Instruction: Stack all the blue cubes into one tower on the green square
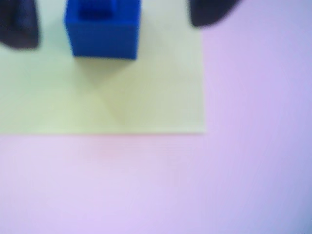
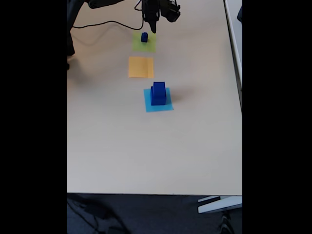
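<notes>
Blue, solid and small: one dark blue cube point(image 2: 144, 37) sits on the flat yellow-green paper square point(image 2: 144, 43), toward that square's far edge in the fixed view. In the wrist view the same cube point(image 1: 103, 30) shows what may be a smaller block on its top, too blurred to confirm. A stack of larger dark blue cubes point(image 2: 158, 93) stands on a light blue paper square point(image 2: 159, 102), well apart from the green square, with an orange paper square point(image 2: 141, 67) between the two.

Gripper point(image 1: 111, 19): jaws partly open, one dark finger on each side of the cube and clear of it, holding nothing. In the fixed view the gripper point(image 2: 152, 23) hangs just beyond the green square.

Judgement: a cube appears freshly placed; the release step is at hand. Next move calls for lifting clear without nudging the cube, then crossing past the orange square to the stack on the light blue square.

Surface: pale beige tabletop point(image 2: 146, 146), matte. A black cable point(image 2: 107, 23) trails near the green square's far side; dark floor lies below the table's near edge.
</notes>
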Controlling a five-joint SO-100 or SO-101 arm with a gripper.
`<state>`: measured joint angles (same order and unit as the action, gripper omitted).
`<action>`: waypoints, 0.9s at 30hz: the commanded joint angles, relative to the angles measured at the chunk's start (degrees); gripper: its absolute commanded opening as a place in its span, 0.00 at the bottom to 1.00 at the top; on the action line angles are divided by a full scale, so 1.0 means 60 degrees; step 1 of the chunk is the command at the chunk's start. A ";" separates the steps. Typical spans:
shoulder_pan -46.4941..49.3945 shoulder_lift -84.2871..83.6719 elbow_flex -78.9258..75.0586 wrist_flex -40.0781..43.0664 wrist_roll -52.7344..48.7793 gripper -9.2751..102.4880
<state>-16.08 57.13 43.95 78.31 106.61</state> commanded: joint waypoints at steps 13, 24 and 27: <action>0.2461 0.1553 -0.1758 -0.2666 -0.7090 0.21; 0.3940 0.3647 0.1494 -0.3018 -0.8364 0.21; 0.4043 0.3838 0.1934 -0.3018 -0.8569 0.19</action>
<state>7.82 74.27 54.58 61.35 56.07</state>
